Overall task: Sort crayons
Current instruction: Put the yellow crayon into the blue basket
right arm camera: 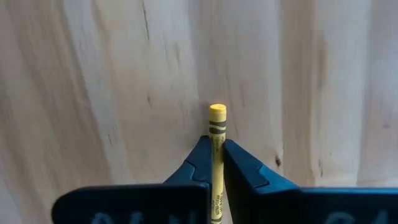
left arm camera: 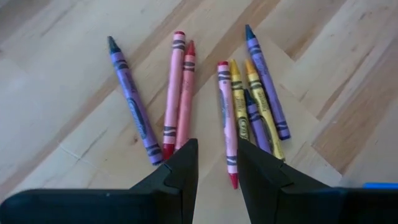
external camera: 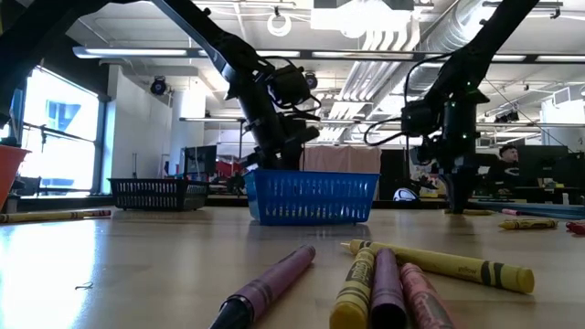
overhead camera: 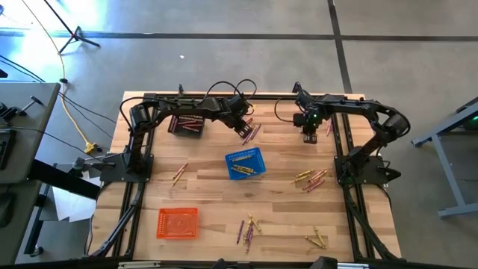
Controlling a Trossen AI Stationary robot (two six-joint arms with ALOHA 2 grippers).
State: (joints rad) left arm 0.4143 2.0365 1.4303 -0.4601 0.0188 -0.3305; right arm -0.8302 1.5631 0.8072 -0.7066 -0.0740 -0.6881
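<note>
A yellow crayon (right arm camera: 217,155) is being pinched between the closed fingers of the right gripper (overhead camera: 309,137), pointed straight down at the table's far right. The left gripper (left arm camera: 217,171), fingers parted and empty, is being held over a cluster of crayons (left arm camera: 205,99) near the black basket (overhead camera: 186,124), behind the blue basket (overhead camera: 245,164).
</note>
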